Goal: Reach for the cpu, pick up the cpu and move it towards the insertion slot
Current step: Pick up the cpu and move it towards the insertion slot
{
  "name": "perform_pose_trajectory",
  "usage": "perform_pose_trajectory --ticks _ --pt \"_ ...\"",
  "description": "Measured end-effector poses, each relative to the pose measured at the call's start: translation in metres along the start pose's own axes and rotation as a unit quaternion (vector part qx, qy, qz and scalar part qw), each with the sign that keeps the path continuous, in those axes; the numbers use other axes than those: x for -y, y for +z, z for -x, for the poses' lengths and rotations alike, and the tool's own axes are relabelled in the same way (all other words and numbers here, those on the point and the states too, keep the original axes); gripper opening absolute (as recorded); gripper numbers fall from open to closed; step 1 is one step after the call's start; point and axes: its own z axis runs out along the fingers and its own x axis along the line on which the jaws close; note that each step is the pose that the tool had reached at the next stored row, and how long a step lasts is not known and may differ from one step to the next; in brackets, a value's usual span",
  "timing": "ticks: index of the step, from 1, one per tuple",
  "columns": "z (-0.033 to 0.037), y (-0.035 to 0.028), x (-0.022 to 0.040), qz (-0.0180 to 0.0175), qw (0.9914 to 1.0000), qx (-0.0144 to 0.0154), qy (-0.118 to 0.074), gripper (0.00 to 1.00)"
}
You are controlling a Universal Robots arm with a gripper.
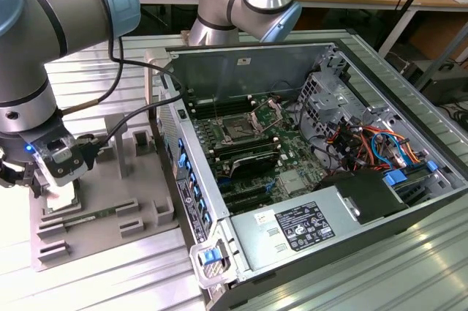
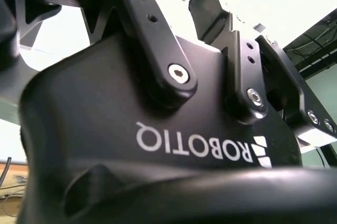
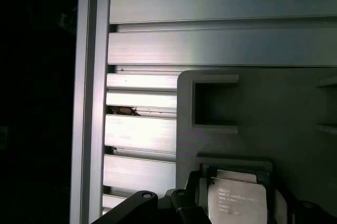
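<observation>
Claw (image 1: 61, 173) first: it hangs low over the left end of a grey fixture tray (image 1: 139, 179), at the exterior view's left, carried by the arm (image 1: 44, 40). It is part open. The second wrist view catches its black body (image 2: 158, 129) from very close, and the working end cannot be judged there.

Everything stands on a ribbed aluminium tabletop (image 1: 110, 274). The open computer case (image 1: 241, 69) lies just beside the tray, toward the exterior view's right. Inside it, the insertion slot (image 1: 238, 130) sits on the board with its silver bracket (image 1: 267, 112) tipped up, well apart from the claw. A thin green memory stick (image 1: 91, 216) lies flat along the tray's near side.

The cpu (image 3: 237, 200) rests in a shallow pocket of the tray, its pale top facing up. In the first wrist view its lower edge is cut off, and dark links (image 3: 181, 205) of the claw rise on both sides of it. Contact with its edges cannot be made out. In the exterior view the claw head hides most of that pocket.
</observation>
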Motion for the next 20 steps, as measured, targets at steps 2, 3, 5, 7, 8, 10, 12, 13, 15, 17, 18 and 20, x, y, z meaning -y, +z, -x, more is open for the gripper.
perform_pose_trajectory --ticks 2,3,5,7,8,10,12,13,15,17,18,20 --pt "0.0005 0.0005 0.0 0.0001 1.0 -0.0001 0.0 0.62" --pt "0.0011 0.0008 0.0001 0.0001 1.0 -0.0002 0.0 0.62" --pt "0.0024 0.0013 0.0001 0.0002 1.0 -0.0006 0.0 0.62" --pt "0.0025 0.0017 0.0001 0.0001 1.0 -0.001 0.0 0.62" --pt "0.0024 0.0019 0.0001 0.0001 1.0 -0.001 0.0 0.62" --pt "0.0024 0.0021 0.0001 0.0001 1.0 -0.0008 0.0 0.62" --pt "0.0024 0.0022 0.0002 -0.0005 0.99994 -0.0009 -0.011 0.62" --pt "0.0024 0.0023 0.0002 -0.0006 0.99987 -0.0009 -0.016 0.62" --pt "0.0024 0.0029 0.0004 -0.0007 0.9997 -0.0007 -0.024 0.62" --pt "0.002 0.0032 0.0024 -0.0008 0.99967 -0.0008 -0.026 0.62" --pt "0.0017 0.0032 0.0036 -0.0008 0.99967 -0.0008 -0.026 0.62" --pt "0.001 0.0033 0.0065 -0.0008 0.99967 -0.0008 -0.026 0.62"
